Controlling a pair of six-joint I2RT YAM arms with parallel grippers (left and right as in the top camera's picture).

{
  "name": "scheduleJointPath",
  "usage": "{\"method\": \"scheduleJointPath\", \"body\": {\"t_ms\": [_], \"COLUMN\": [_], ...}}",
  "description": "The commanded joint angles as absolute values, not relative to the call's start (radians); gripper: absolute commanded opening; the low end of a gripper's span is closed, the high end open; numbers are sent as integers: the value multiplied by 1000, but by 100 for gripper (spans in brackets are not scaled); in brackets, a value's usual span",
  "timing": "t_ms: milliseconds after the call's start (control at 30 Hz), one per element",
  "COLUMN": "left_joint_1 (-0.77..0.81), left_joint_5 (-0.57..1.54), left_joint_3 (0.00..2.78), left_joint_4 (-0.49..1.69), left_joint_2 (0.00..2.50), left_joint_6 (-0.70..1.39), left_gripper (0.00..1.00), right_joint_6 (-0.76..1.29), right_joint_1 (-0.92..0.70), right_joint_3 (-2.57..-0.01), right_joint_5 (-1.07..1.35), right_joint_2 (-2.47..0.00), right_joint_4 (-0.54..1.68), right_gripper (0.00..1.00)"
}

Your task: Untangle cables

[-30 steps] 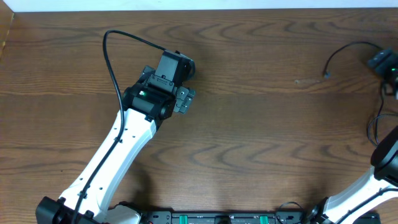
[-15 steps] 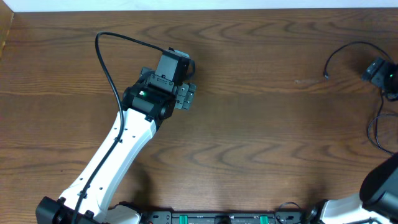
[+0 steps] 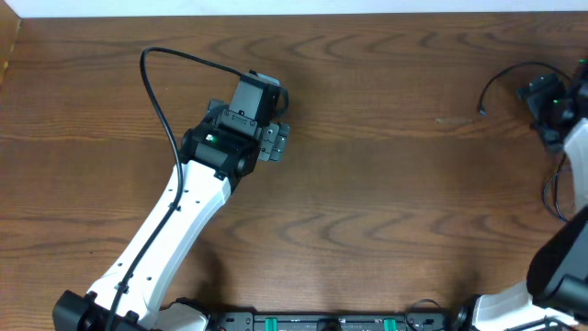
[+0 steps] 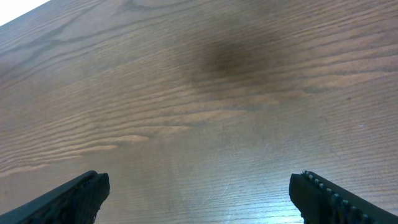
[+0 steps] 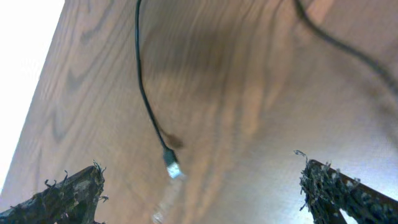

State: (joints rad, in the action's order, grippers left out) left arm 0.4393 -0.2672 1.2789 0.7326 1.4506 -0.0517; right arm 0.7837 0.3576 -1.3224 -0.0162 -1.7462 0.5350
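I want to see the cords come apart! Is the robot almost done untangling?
Nothing looks done yet. The right gripper hangs open over a thin black cable, holding nothing. The left gripper is open above the table. All the untangling seems left.

dark wooden table (image 3: 367, 184); thin black cable (image 5: 140, 74) lies near its right edge.

A black cable (image 5: 143, 93) lies on the table (image 5: 249, 124) between the spread fingers of the right claw (image 5: 199, 171).

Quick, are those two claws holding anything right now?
Left gripper: open, empty.
Right gripper: open, empty, over a cable.
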Motion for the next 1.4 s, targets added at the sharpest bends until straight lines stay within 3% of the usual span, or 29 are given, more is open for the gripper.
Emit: {"method": "scheduleJointPath", "body": {"t_ms": [0, 367, 533, 633, 700, 800, 867, 967, 1267, 1367], "left_joint_1": [437, 437, 437, 437, 437, 437, 437, 437, 437, 437], "left_joint_5": [-270, -270, -270, -270, -270, -270, -270, -270, -269, -270], "left_joint_3": [1280, 1280, 1280, 1280, 1280, 1280, 1280, 1280, 1280, 1280], "left_joint_4": [732, 732, 732, 732, 732, 732, 732, 732, 732, 732], "left_joint_2": [1452, 1452, 1452, 1452, 1452, 1452, 1452, 1452, 1452, 1452], "left_joint_6": [-40, -40, -40, -39, -39, -39, -39, -39, -39, -39], "left_gripper": [98, 98, 98, 98, 98, 98, 98, 98, 98, 98], "right_joint_6": [946, 927, 878, 841, 832, 832, 832, 802, 746, 747], "right_joint_1": [292, 188, 188, 188, 188, 188, 188, 188, 184, 181], "right_joint_3": [-1311, -1311, -1311, -1311, -1311, -1311, -1311, -1311, -1311, -1311], "right_joint_5": [-116, -130, -167, -178, -178, -177, -178, -178, -169, -170], "right_joint_2": [-1819, -1989, -2004, -2013, -2015, -2015, -2015, -2017, -2063, -2077], "right_joint_4": [485, 400, 384, 358, 347, 335, 328, 299, 177, 164], "right_gripper": [99, 99, 71, 47, 40, 41, 51, 58, 58, 53]}}
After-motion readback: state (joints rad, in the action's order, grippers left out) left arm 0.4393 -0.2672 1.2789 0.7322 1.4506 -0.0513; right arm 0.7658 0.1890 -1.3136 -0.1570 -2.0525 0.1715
